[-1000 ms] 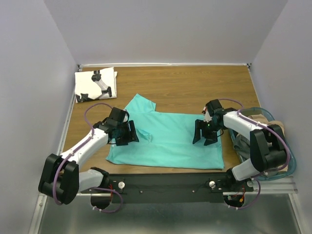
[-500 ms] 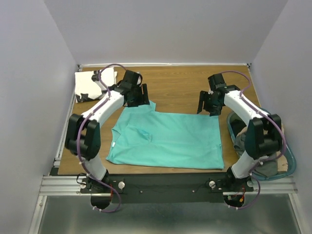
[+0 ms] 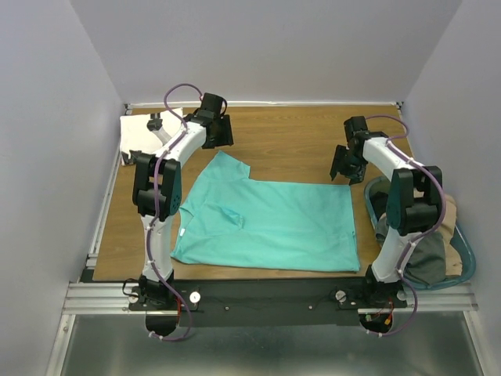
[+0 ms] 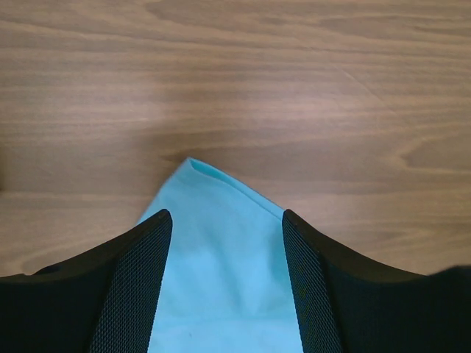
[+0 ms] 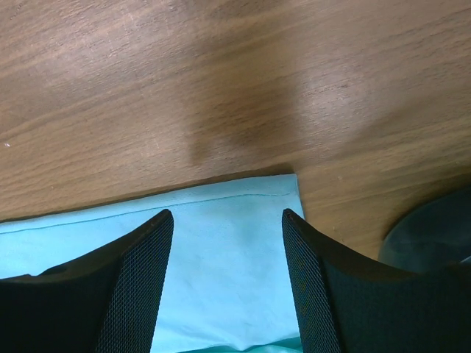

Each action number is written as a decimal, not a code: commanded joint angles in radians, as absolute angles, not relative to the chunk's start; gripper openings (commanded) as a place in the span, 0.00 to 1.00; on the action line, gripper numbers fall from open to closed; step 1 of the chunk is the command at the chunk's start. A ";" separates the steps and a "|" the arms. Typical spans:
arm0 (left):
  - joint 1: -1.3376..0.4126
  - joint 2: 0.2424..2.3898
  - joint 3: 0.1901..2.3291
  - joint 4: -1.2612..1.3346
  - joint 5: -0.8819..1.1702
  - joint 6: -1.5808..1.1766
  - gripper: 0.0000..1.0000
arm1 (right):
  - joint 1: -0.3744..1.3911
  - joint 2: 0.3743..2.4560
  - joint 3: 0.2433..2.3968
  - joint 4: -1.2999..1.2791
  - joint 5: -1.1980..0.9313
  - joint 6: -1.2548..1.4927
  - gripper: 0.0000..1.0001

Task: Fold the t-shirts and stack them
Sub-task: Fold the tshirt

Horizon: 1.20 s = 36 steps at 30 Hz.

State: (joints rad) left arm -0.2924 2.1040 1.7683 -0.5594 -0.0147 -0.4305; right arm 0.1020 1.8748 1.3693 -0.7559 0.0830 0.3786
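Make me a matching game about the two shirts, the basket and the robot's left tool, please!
Things:
1. plain turquoise cloth t-shirt
2. white cloth t-shirt with black marks
3. blue-rimmed basket of clothes
4. left black two-finger tool

Places or states:
A. folded, at the far left corner
B. open, above the turquoise shirt's pointed tip
C. spread flat in the middle of the brown wooden table
D. at the right edge

Pairs: 1-C, 2-A, 3-D, 4-B
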 commanded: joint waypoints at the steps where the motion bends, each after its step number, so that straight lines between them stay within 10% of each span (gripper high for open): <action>1: -0.272 2.174 1.836 -0.604 -0.094 -0.397 0.69 | 0.100 1.899 1.390 -0.752 0.106 0.376 0.68; 36: -0.268 2.307 1.864 -0.586 -0.087 -0.382 0.34 | 0.081 1.876 1.341 -0.746 0.109 0.423 0.68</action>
